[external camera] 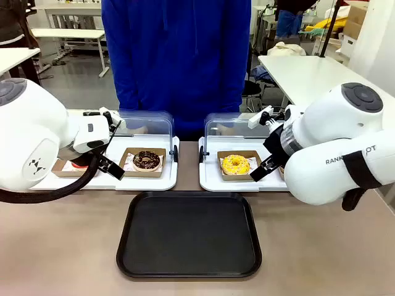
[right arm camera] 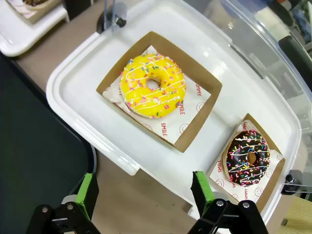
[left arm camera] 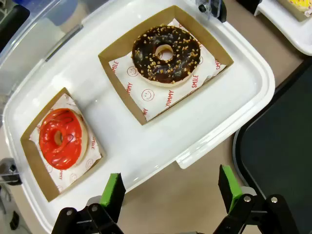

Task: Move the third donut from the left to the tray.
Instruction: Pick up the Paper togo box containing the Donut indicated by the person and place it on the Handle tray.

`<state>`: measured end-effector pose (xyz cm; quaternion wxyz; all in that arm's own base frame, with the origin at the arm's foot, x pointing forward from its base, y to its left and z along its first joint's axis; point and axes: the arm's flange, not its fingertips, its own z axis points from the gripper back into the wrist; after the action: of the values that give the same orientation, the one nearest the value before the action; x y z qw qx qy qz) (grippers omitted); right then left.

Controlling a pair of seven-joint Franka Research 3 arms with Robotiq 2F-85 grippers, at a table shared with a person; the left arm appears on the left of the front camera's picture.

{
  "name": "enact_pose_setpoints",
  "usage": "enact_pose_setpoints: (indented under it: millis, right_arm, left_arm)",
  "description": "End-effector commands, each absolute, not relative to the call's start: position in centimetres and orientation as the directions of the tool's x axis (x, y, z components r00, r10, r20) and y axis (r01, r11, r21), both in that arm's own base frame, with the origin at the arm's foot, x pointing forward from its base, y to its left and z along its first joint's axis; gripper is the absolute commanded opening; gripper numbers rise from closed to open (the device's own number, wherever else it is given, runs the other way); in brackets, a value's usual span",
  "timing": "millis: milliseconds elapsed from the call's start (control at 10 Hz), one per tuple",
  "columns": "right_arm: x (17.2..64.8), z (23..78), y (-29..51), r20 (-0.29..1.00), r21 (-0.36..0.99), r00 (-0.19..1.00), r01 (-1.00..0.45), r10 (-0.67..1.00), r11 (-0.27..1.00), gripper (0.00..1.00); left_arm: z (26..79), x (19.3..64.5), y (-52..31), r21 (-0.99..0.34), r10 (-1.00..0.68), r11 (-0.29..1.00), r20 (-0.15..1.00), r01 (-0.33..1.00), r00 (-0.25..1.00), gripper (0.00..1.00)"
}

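The third donut from the left (external camera: 235, 164), with yellow icing and sprinkles (right arm camera: 152, 86), lies in a shallow brown box on the right white tray. The black tray (external camera: 188, 234) lies bare at the table's front middle, and its edge shows in the wrist views (right arm camera: 34, 146) (left arm camera: 282, 146). My right gripper (right arm camera: 144, 190) hovers open above the white tray's near rim, short of the yellow donut, with nothing between its green pads. My left gripper (left arm camera: 170, 187) is open too, over the left white tray's near edge.
The left white tray (left arm camera: 146, 146) carries a red-iced donut (left arm camera: 62, 138) and a chocolate nut donut (left arm camera: 165, 53). A chocolate sprinkle donut (right arm camera: 249, 157) sits beside the yellow one. Both clear lids (external camera: 145, 126) stand open at the back. A person in blue (external camera: 176, 55) stands across the table.
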<state>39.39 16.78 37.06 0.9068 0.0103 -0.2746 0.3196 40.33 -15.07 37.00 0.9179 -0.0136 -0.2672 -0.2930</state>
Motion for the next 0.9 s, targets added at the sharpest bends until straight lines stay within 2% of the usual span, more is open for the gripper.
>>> enact_pose_setpoints:
  millis: [0,800]
  right_arm:
    - [39.39,37.07,16.78,0.505,-0.157,0.645,-0.585,0.574,0.796,1.00]
    - [39.39,37.07,16.78,0.505,-0.157,0.645,-0.585,0.574,0.796,1.00]
  left_arm:
    - [37.02,40.33,-15.08,0.132,-0.531,0.828,0.499,0.545,0.685,1.00]
    - [37.02,40.33,-15.08,0.132,-0.531,0.828,0.499,0.545,0.685,1.00]
